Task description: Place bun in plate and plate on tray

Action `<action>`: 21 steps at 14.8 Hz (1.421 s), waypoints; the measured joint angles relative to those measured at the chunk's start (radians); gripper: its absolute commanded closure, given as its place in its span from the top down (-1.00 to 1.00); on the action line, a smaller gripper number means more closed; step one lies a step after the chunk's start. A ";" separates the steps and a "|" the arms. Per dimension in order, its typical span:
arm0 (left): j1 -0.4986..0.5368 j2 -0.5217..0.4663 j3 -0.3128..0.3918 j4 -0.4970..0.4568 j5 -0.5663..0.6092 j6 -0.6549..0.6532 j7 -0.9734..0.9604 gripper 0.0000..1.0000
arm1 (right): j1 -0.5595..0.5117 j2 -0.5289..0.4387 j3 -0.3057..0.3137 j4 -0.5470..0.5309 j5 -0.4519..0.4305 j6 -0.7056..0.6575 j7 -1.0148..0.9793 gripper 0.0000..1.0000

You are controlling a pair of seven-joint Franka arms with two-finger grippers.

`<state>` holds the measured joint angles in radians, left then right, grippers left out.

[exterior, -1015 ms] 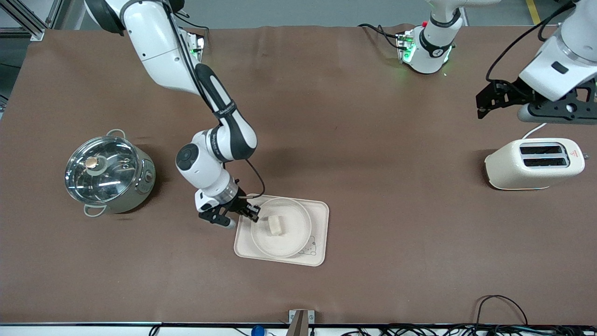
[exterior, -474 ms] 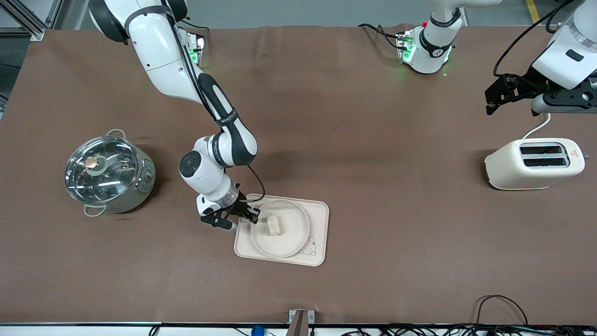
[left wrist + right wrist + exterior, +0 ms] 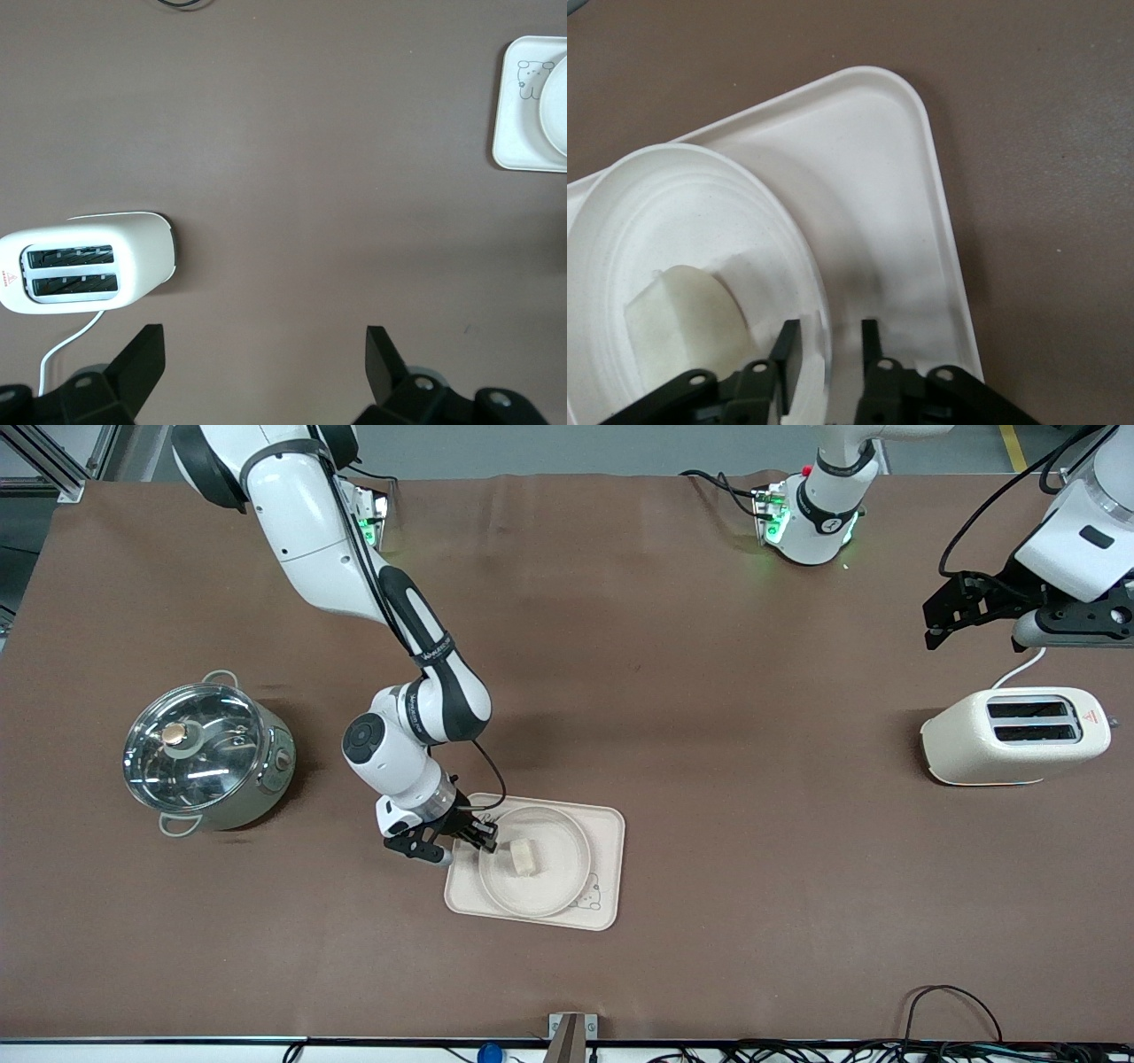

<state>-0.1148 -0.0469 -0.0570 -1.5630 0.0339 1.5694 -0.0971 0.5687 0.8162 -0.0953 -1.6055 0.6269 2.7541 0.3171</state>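
Here the right arm bends down from its base, elbow folded, wrist tipped toward the cream rounded-rectangle tray (image 3: 602,828) with the bear drawing. The right gripper (image 3: 483,835) sits low at the tray's edge toward the right arm's end of the table, its fingers (image 3: 870,341) straddling the raised rim of the round cream-white plate (image 3: 567,868), one inside and one outside; whether they pinch the rim or only bracket it cannot be told. The plate lies on the tray, and the small pale cream bun (image 3: 524,856) lies in the plate, near the gripped side. The left arm waits, raised, its gripper (image 3: 932,613) spread wide over bare brown table beside the cream two-slot toaster (image 3: 1014,736).
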 measured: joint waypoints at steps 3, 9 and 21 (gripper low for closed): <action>0.002 0.000 0.000 0.002 0.000 -0.001 0.001 1.00 | -0.004 -0.001 -0.003 0.010 0.000 -0.038 0.000 0.67; 0.003 0.004 0.000 0.003 -0.039 -0.003 0.002 1.00 | -0.053 -0.173 -0.048 0.044 -0.002 -0.415 0.001 1.00; 0.004 0.008 0.003 0.006 -0.026 0.001 0.002 1.00 | -0.173 -0.569 -0.213 0.103 -0.501 -1.089 -0.110 1.00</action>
<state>-0.1107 -0.0388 -0.0544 -1.5567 0.0080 1.5699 -0.0953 0.3956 0.2471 -0.3082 -1.5027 0.1255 1.6647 0.2067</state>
